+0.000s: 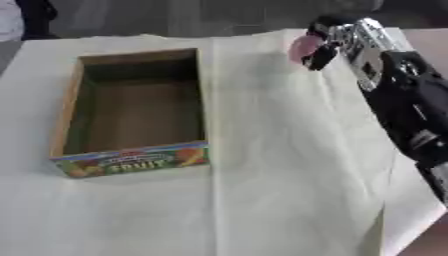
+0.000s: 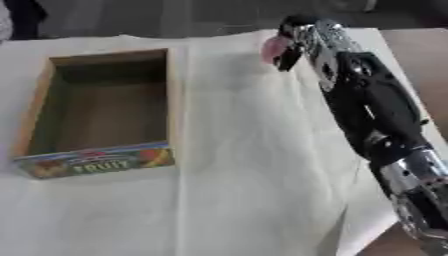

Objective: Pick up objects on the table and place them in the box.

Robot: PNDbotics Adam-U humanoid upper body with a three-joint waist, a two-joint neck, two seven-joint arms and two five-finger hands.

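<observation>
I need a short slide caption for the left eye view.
Right hand holds a pink object above the table, right of the empty box.

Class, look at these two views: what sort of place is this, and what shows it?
Probably a robot test bench: a table under a pale cloth, a lone empty fruit box, and the right robot hand holding a pink object.
</observation>
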